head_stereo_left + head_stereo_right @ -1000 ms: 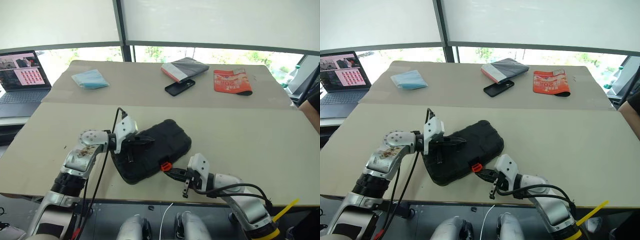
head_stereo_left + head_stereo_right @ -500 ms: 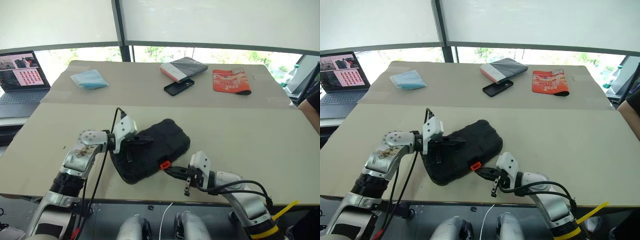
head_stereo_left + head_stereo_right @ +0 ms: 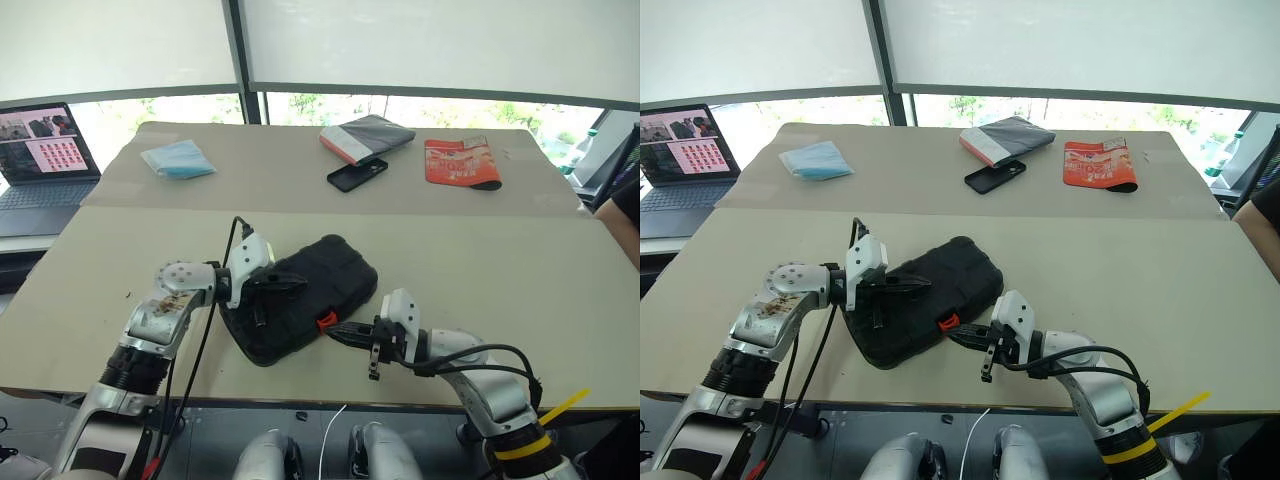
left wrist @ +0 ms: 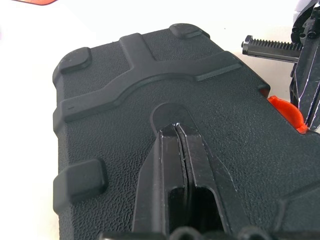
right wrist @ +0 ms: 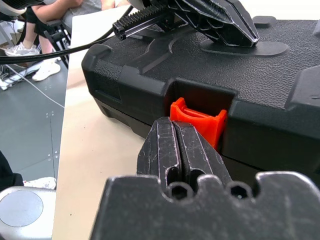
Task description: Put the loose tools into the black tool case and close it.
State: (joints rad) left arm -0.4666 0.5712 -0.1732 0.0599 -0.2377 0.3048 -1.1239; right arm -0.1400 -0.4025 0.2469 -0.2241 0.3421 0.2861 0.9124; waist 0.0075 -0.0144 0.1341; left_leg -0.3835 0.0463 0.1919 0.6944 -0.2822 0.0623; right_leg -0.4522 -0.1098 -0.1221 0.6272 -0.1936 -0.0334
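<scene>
- The surface (image 3: 480,250), a wide beige top across the middle of the head views, carries everything here; no loose tools lie on it, which suggests they are already packed away.
- The tool case (image 3: 305,300) sits lower centre of the left eye view, lid down and angled across the near edge, placed within reach of both arms for the closing step.
- The laptop (image 3: 45,150) stands open at the far left edge, well apart from the work.
- Along the upper part of the frame lie a grey-and-red pouch (image 3: 368,136), an orange packet (image 3: 462,163), a blue face mask (image 3: 178,158) and a phone (image 3: 358,174), all left clear of the case.
- The left end effector (image 4: 177,150), fingers pressed together and holding nothing, rests its tips on the textured lid, seemingly to pin the case so it cannot slide.
- The right end effector (image 5: 182,150), fingers likewise pressed together and empty, points straight at the case's front edge from the lower right, working as a blunt pusher rather than a clamp.
- The orange latch (image 5: 197,120), set in a notch on that front edge, sits just ahead of the right fingertips; whether it has snapped home cannot be told, and pressing it looks to be the step in hand.
</scene>
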